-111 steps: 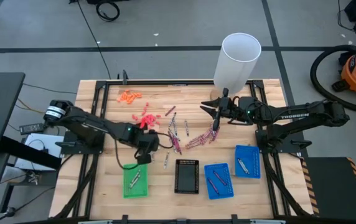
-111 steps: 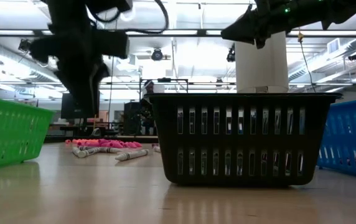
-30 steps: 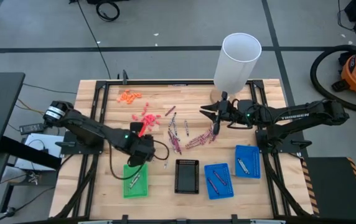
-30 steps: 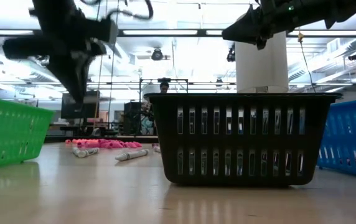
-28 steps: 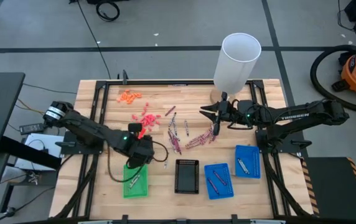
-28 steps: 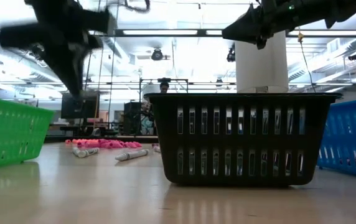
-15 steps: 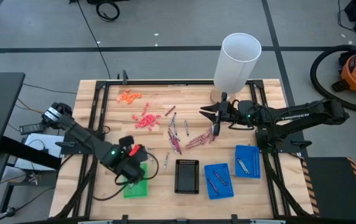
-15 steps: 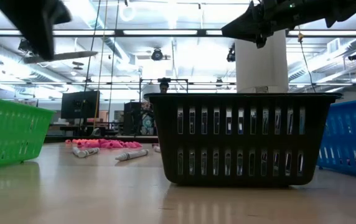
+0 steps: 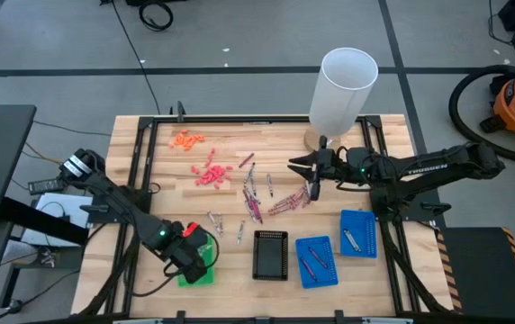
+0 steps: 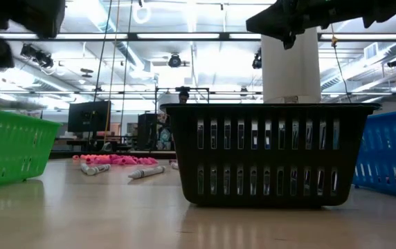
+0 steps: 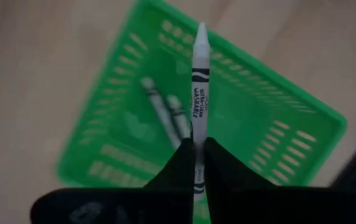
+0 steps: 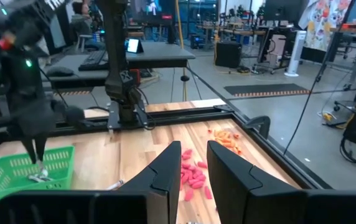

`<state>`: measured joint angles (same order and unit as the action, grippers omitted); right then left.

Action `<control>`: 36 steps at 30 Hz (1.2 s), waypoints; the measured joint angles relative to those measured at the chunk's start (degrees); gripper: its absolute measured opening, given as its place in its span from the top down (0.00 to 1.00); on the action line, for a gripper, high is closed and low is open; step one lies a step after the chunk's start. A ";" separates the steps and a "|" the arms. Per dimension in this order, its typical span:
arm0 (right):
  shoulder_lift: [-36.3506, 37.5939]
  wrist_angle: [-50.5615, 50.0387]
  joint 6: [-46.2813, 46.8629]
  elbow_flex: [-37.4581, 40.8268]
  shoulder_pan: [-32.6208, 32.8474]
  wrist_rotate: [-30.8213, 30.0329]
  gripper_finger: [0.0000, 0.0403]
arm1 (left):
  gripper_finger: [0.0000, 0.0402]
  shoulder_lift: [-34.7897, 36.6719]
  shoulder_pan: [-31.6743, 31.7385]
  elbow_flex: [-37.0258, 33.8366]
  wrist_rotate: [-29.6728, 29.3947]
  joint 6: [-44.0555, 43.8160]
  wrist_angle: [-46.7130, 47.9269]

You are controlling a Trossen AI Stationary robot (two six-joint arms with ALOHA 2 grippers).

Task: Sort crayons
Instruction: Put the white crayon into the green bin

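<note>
My left gripper [image 11: 198, 146] hangs over the green tray [image 9: 196, 270], shut on a silvery-white crayon [image 11: 200, 81]. Two more silvery crayons [image 11: 165, 115] lie on that tray's floor. On the table lie a heap of small pink pieces, a heap of small orange pieces, and loose crayons: a maroon cluster [image 9: 257, 200] and a few silvery ones [image 9: 214, 220]. My right gripper [image 12: 193, 155] stays level above the table's far right, beside the maroon cluster, open with nothing between its fingers. My left gripper pinches the crayon's blunt end [image 11: 199, 135] between its two fingers. The fingers come steeply from above and lie along the crayon. Its pointed end sticks out past the fingertips, toward the tray floor. The crayon is lifted clear above the green tray.
A black tray [image 9: 270, 255] and two blue trays [image 9: 316, 262] [image 9: 358, 233] holding crayons stand along the near edge. A tall white cylinder [image 9: 343, 85] stands at the far right. In the low view the black tray [image 10: 271, 152] fills the middle.
My left gripper has swung from beside the pink heap toward the table's near edge and a little left, to above the green tray. Its wrist has rolled on the way, and it has closed on the crayon.
</note>
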<state>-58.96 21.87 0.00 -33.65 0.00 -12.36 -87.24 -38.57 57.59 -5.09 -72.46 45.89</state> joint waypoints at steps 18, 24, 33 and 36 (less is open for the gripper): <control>0.00 0.11 -0.12 0.00 0.05 0.00 0.78 | 0.90 -0.02 0.52 -5.69 3.18 -5.21 -6.72; 0.00 0.09 0.01 0.00 0.05 0.02 0.78 | 0.87 -0.02 0.52 -5.67 3.12 -5.13 -6.76; 0.00 0.07 -0.05 0.00 0.05 0.02 0.78 | 0.69 -0.02 0.52 -5.64 5.51 -4.58 -6.73; 0.00 0.07 -0.05 0.00 0.05 0.03 0.78 | 0.64 -0.02 0.86 -4.82 6.58 -2.96 -6.03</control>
<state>-58.96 21.93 -0.05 -33.65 0.05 -12.33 -87.26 -37.70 52.77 1.49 -75.42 39.86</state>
